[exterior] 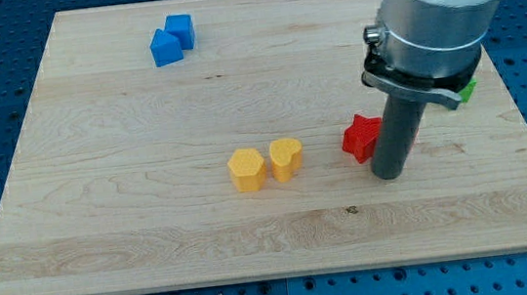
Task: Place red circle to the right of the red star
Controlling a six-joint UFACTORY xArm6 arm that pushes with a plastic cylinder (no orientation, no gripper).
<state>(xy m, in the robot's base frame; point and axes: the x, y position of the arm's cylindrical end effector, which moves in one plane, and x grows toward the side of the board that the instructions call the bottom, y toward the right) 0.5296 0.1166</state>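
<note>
Rod down on the board, right of centre. My tip (390, 173) sits just to the view's right of the red star (362, 137), close beside it, perhaps touching its edge; too tight to call. No jaws on this rig, so nothing is gripped; the rod only presses against things.

Red circle: only a sliver seen, just past the rod's right side. The arm's bulky grey body covers the upper right of the board, and the circle lies mostly behind the rod. It lies just behind the tip, and that is the relation the next push depends on.

A scrap of green block (468, 90) peeks out behind the arm's collar at the view's right edge; shape unreadable.

Further out, towards the view's left: yellow heart-like block (286, 158) and yellow hexagon-like block (246, 169), side by side, almost touching, well apart from the star.

Far top left: two blue blocks (172, 39), touching.

No containers on the wooden board (155, 237).

Judgement: the spot to the star's right is where the tip stands now.
</note>
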